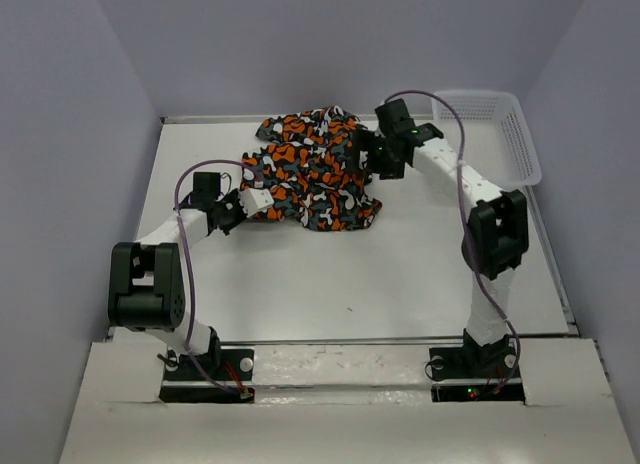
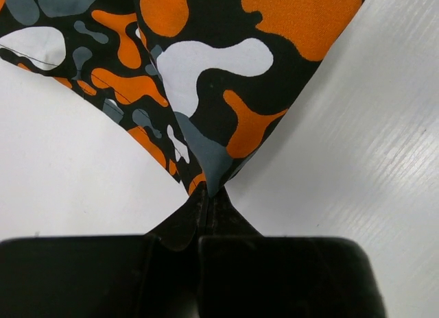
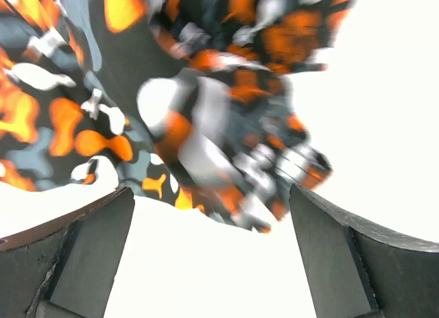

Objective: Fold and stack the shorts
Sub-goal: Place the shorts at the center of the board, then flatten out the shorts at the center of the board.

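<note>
My left gripper [image 2: 206,198] is clamped tight on a corner of the shorts [image 1: 315,174], which lie crumpled at the far middle of the table [image 1: 400,274]; my right gripper [image 3: 211,194] stands wide open at their right edge, holding nothing, near the white basket [image 1: 520,144]

Soft cloth shorts [image 1: 315,174] near the desk's far edge carry a busy blotchy print of orange, black, grey and white. The flat desk top [image 1: 380,274] is plain white. A white plastic mesh basket [image 1: 522,149] sits at the far right corner. The left robot arm [image 1: 175,224] and right robot arm [image 1: 470,184] are white with black joints and purple cables [image 1: 432,94].
</note>
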`<state>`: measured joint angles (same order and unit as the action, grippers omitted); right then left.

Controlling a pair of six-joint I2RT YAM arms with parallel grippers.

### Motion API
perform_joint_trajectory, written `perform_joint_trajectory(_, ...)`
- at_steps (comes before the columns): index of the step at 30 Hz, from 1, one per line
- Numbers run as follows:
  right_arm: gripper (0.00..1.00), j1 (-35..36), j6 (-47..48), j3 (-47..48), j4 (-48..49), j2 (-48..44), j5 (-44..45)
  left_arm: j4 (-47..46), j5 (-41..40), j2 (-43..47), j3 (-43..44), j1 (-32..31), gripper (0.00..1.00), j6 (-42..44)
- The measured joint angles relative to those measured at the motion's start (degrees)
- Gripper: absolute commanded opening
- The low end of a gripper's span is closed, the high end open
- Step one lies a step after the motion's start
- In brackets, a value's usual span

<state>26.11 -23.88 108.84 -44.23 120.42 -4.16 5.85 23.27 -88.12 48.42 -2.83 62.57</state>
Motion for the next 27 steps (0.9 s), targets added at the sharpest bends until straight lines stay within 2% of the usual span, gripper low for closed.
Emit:
perform_joint_trajectory(2, 0.99, -3.17, -2.58, -5.84, 2.8, -7.91, -0.94, 0.02, -0.04, 0.0, 0.0, 0.0, 0.0, -0.13)
perform_joint_trajectory(6, 0.78, -8.72, -7.65, -17.92, 8.55, -19.78, -1.97, 0.02, -0.68, 0.0, 0.0, 0.0, 0.0, -0.35)
perform_joint_trajectory(9, 0.78, -11.72, -11.93, -25.99, 10.6, -23.15, -1.51, 0.13, -1.03, 0.0, 0.0, 0.0, 0.0, -0.44)
perform_joint_trajectory(13, 0.78, -11.45, -16.33, -32.92, 12.28, -21.49, -1.27, 0.37, -1.22, 0.0, 0.02, 0.0, 0.0, -0.5)
perform_joint_trajectory(23, 0.76, -11.04, -28.52, -35.69, 24.02, -9.64, -7.15, 0.44, -1.18, 0.02, 0.0, 0.0, 0.0, -0.94)
perform_joint_trajectory(26, 0.59, -11.08, -30.58, -35.15, 27.08, -8.15, -8.5, 0.44, -1.05, 0.09, 0.0, 0.0, 0.0, -1.18)
perform_joint_trajectory(27, 0.44, -10.91, -31.21, -34.99, 28.02, -7.58, -8.52, 0.44, -0.96, 0.15, 0.0, 0.0, 0.0, -1.27)
